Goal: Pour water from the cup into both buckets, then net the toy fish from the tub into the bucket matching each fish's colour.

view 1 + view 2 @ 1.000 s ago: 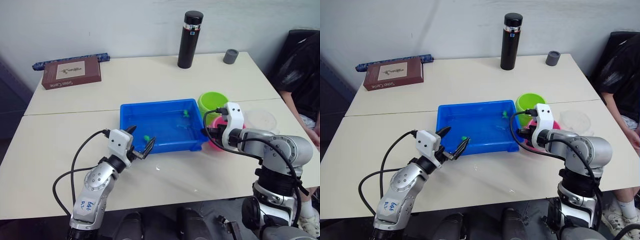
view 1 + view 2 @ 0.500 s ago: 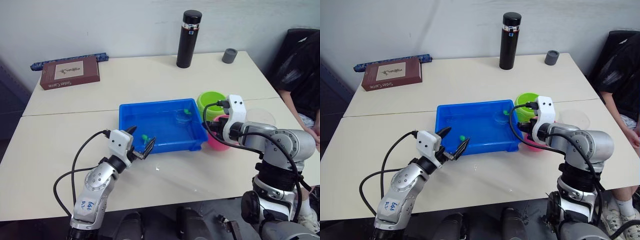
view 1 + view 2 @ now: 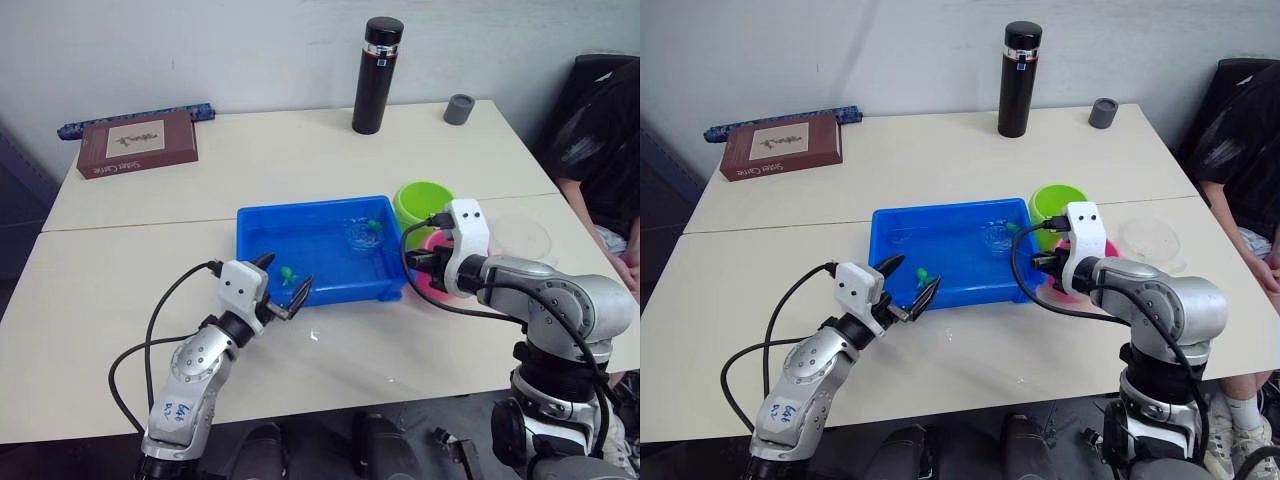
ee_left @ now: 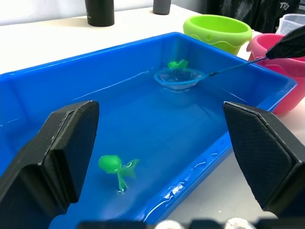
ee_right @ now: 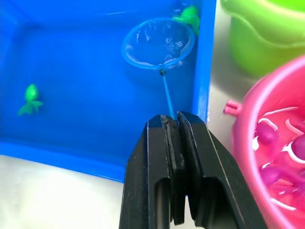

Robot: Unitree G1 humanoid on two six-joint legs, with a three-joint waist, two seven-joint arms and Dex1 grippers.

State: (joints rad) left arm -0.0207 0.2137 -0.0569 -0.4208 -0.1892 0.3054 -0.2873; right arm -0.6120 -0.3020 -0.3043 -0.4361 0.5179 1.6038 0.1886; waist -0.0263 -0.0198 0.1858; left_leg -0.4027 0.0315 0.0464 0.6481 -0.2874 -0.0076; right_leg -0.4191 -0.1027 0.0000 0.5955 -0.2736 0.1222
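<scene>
Holding the net in my right gripper, jaws clenched, hoop beside 1 green fish; left gripper jaws released.

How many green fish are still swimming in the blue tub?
2. One green fish lies near the tub's front edge by the left fingers; the other sits beside the net's hoop, near the green bucket.

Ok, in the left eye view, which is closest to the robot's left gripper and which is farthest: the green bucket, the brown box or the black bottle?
From the left gripper:
1. Green bucket, past the tub's far right corner.
2. Brown box, at the table's far left.
3. Black bottle, at the back edge, to the right.
</scene>
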